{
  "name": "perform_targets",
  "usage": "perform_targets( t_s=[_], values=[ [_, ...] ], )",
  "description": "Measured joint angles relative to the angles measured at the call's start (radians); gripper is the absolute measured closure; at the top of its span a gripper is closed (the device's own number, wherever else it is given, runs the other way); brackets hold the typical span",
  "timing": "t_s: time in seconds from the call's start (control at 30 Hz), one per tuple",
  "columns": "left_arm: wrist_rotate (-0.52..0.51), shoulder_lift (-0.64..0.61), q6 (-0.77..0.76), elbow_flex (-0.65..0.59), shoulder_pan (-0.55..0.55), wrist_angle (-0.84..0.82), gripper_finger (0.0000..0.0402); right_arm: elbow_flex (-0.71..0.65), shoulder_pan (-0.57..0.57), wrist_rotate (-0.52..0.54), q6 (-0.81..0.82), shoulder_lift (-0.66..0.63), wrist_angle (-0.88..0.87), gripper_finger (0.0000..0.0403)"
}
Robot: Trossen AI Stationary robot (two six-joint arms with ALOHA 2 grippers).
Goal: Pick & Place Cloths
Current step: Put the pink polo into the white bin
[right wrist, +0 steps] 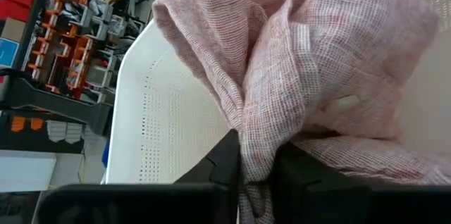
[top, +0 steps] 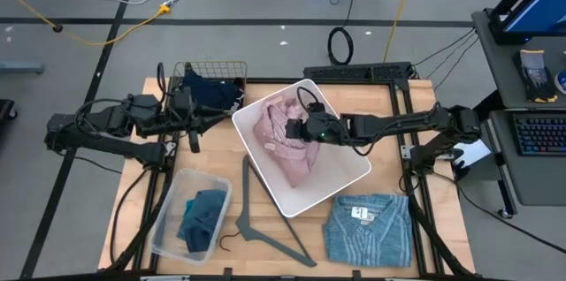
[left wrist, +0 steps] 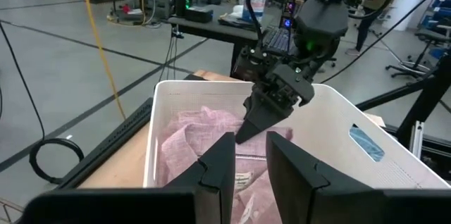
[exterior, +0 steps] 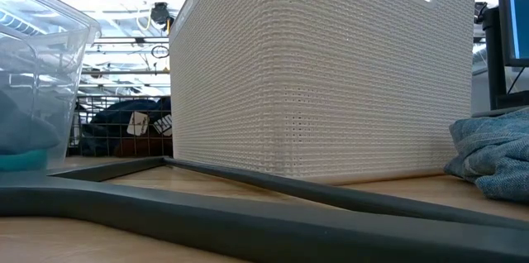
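Observation:
A pink woven cloth (top: 285, 140) lies bunched in the white basket (top: 349, 175). My right gripper (top: 298, 131) reaches down into the basket and is shut on this cloth. My left gripper (left wrist: 250, 164) is nearly shut and touches nothing. It hovers at the basket's left side (top: 195, 135), beside the wire basket, pointing toward the white basket. A blue striped shirt (top: 367, 228) with a white label lies flat on the table's near right. A teal cloth (top: 202, 219) sits in a clear bin. A navy cloth (top: 212, 94) fills the wire basket. My right gripper pinches a gathered fold of the pink cloth (right wrist: 262, 150) between its two fingers, in several layers. It comes from above, slanting down from the table's right (left wrist: 248, 131). The fold is drawn together at the fingers. The remaining cloth (left wrist: 190, 143) lies in the basket.
A grey plastic hanger (top: 256, 219) lies on the table between the clear bin (top: 168, 228) and the white basket, near the front edge. The wire basket (top: 190, 73) stands at the far left. The white basket's tall wall (exterior: 322, 73) fills the low view.

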Motion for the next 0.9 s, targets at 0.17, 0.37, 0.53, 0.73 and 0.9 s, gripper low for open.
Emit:
perform_targets(
  t_s=[0.17, 0.37, 0.53, 0.73, 0.9],
  values=[
    [0.015, 0.0, 0.0, 0.0, 0.0, 0.0, 0.0321, 0.0, 0.0, -0.003, 0.0, 0.012, -0.014, 0.0349],
    [0.097, 0.0, -0.004, 0.0, -0.001, 0.001, 0.0321, -0.034, 0.0, -0.025, 0.037, 0.012, -0.007, 0.0347],
    [0.103, 0.0, -0.006, 0.0, -0.001, 0.001, 0.0321, -0.049, 0.0, -0.026, 0.055, 0.012, -0.004, 0.0347],
    [0.103, 0.0, -0.006, 0.0, -0.001, 0.001, 0.0321, -0.05, 0.0, -0.026, 0.051, 0.012, 0.001, 0.0346],
    [0.103, 0.0, -0.006, 0.0, -0.001, 0.001, 0.0321, -0.05, 0.0, -0.027, 0.044, 0.012, 0.002, 0.0346]
  ],
)
